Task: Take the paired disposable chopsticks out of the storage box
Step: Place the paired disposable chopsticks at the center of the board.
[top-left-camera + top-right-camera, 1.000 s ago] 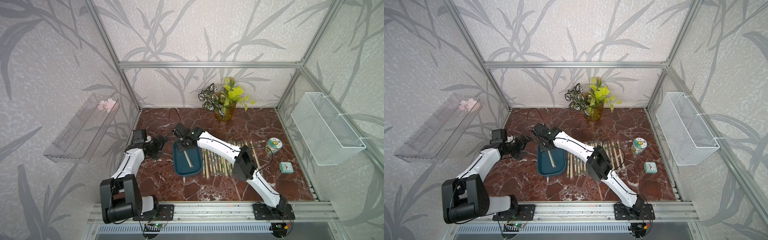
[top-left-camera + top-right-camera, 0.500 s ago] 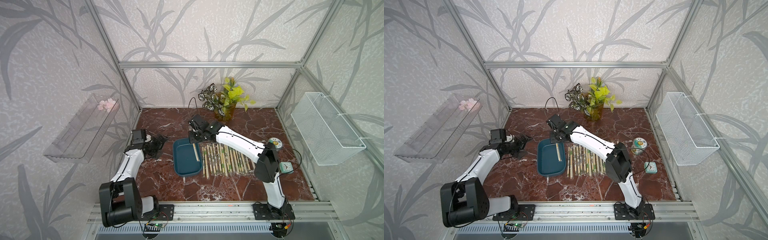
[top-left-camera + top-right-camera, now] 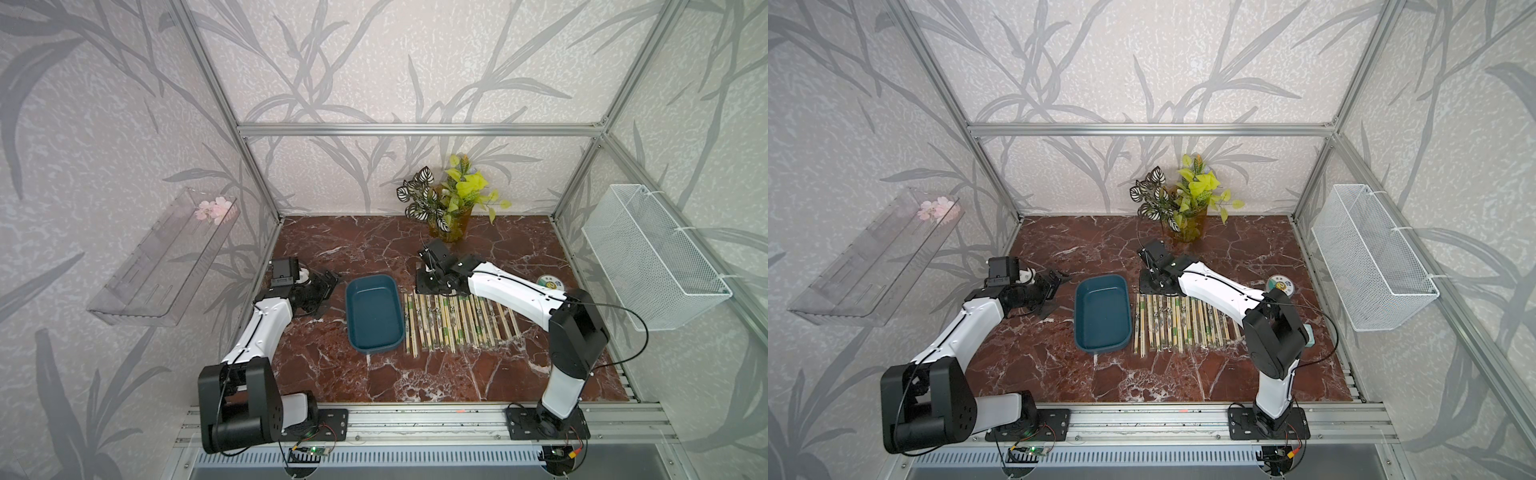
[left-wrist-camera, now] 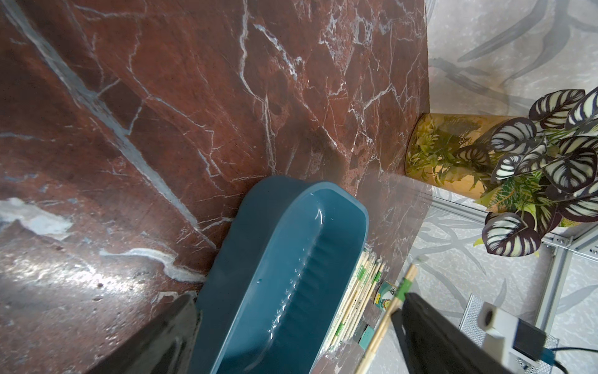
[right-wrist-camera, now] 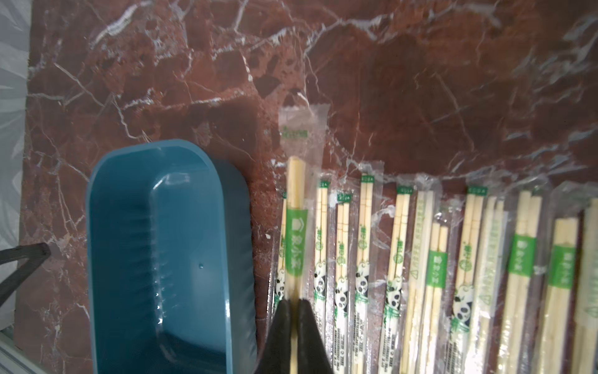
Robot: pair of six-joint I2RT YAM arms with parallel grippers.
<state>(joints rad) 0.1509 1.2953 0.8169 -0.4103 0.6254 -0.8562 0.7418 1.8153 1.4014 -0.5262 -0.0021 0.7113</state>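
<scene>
Just beside the box's right wall, over the end of the row of chopsticks [image 3: 453, 324] nearest the box, the right gripper [image 5: 294, 327] hangs with its fingers pressed together on one wrapped pair [image 5: 295, 194]. The sticks reach forward from the grip, and the wrapper's empty clear end sticks out past their tips. The box [image 3: 372, 320] looks empty in both top views, so this is probably the last pair and the step is to lay it down with the rest.

To do that well, keep the pair parallel to the packets on the table [image 3: 415, 374] and bring it down until its length is close to flat before letting go. If it is dropped from height, the light sticks could bounce or roll across the slick film of their neighbours. There is only a narrow strip between the box wall and the first packet, and the pair already overlaps that packet in the wrist view. It should therefore either shift slightly towards the box or be set squarely on top, not half on an edge. Mind the box rim, since a nudge there would shift the box. Open the fingers only a little, then lift straight up so the wrapper does not cling and drag.

The left gripper [image 3: 326, 293] sits on the other side of the box with its fingers spread, holding nothing.
</scene>
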